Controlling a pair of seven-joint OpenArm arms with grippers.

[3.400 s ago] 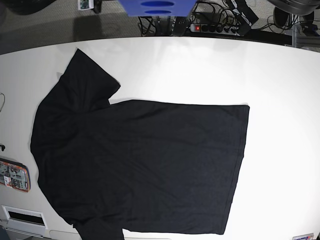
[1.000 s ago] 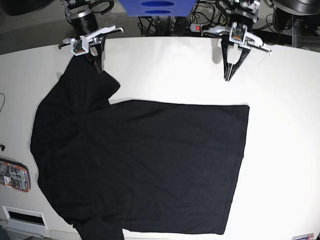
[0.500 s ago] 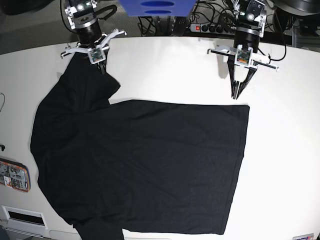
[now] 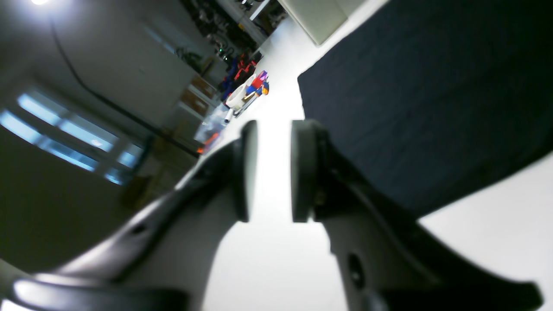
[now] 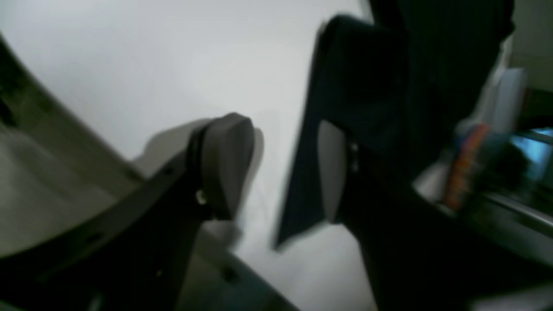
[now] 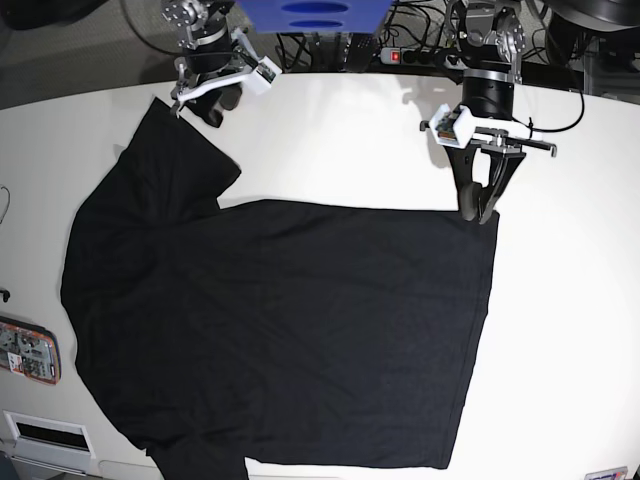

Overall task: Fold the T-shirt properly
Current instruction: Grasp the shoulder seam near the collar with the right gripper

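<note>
The T-shirt (image 6: 270, 330) lies spread flat on the white desk (image 6: 570, 330), taking up most of the middle and reaching toward the desk's near edge. Its hem runs along the side nearer the desk's right edge in the base view, and one sleeve points to the far left corner. The second sleeve runs off the bottom of the picture. It is thin, matte black cloth, so I judge it light, limp and without any stiffness of its own: lifted at one point it would sag and drag. On the smooth desk top it will likely slide rather than stay put. Nothing about it is fragile. The sensible holds are the edges, at two points at once: the far hem corner and the far sleeve or shoulder, pinched low enough to catch the single layer against the desk.

The left tool (image 6: 479, 212) is well above the far hem corner, tilted nearly level; in its wrist view the pads (image 4: 302, 170) stand a little apart with bare desk between them, the shirt's edge just beside one of them, nothing gripped. The right tool (image 6: 205, 110) is at the far sleeve tip near the far left corner. Its wrist view is blurred, yet its pads (image 5: 227, 166) show a clear gap, with dark cloth beside one; no hold taken, as far as I can tell.

Beyond the far edge lie cables and a power strip (image 6: 420, 56).
</note>
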